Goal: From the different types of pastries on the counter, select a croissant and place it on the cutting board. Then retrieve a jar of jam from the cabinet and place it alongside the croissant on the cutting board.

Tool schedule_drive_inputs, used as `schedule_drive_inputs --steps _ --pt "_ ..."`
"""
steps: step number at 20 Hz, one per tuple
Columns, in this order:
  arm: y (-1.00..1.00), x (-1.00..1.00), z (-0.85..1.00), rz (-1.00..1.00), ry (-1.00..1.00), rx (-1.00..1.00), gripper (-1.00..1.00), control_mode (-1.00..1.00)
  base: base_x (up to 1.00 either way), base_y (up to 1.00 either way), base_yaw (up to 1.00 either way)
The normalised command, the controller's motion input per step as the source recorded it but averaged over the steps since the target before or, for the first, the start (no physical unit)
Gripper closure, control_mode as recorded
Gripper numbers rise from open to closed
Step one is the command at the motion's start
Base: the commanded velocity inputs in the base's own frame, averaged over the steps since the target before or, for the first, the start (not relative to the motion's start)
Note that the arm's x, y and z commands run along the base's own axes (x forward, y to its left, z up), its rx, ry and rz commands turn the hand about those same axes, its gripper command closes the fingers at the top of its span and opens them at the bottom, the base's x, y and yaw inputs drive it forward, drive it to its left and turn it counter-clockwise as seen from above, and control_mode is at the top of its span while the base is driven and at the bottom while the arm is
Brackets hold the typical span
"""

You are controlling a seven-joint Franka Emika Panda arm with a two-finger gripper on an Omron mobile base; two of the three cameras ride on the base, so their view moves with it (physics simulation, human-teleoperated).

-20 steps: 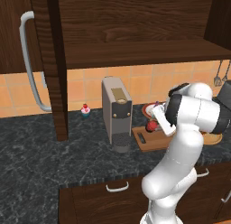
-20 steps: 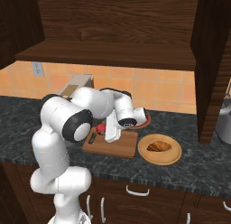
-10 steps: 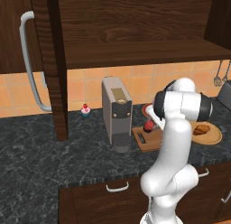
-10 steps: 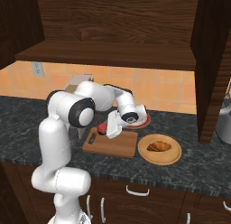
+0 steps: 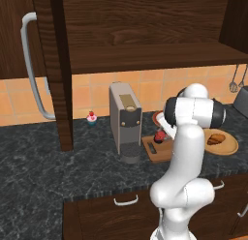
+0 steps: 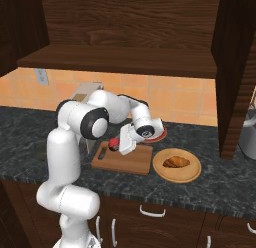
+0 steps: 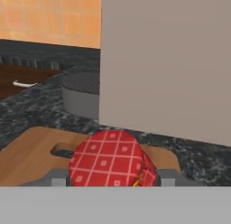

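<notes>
- Jam jar (image 7: 110, 158) — capped with a red-and-white checked cloth lid; it sits low between the gripper (image 7: 110, 177) fingertips, over the handle end of the cutting board (image 7: 31, 151), close to the coffee machine (image 7: 167, 65).
- Jaws: the two dark tips flank the lid closely on either side, but whether they press on the jar or stand just clear cannot be told.
- Right base view: the jar (image 6: 114, 142) shows as a small red object at the board's (image 6: 131, 160) left end, beside the gripper (image 6: 120, 144).
- Croissant (image 6: 175, 162) — lies on a round wooden plate (image 6: 191, 173) just right of the board, not on the board itself.
- Handling, by judgement: the jar is likely rigid, fairly heavy for its bulk, smooth-sided and breakable; the cloth cap is soft and may slip. Grip the body below the lid and set it down upright.
- Croissant, by judgement: light, flaky, easily crushed; take it across its thick middle with gentle pressure.
</notes>
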Motion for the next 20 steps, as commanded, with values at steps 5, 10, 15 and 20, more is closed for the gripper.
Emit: schedule_drive_inputs --steps 5,10,15,20 --pt "0.15 0.00 -0.47 -0.01 0.10 0.00 1.00 -1.00 0.00 0.00 0.00" --pt "0.17 -0.06 -0.15 -0.11 0.31 0.02 1.00 -1.00 0.00 0.00 0.00" --pt "0.09 -0.29 -0.17 -0.10 0.34 0.01 1.00 -1.00 0.00 0.00 0.00" --pt "0.13 -0.47 0.00 -0.04 0.08 0.01 -1.00 -1.00 0.00 0.00 0.00"
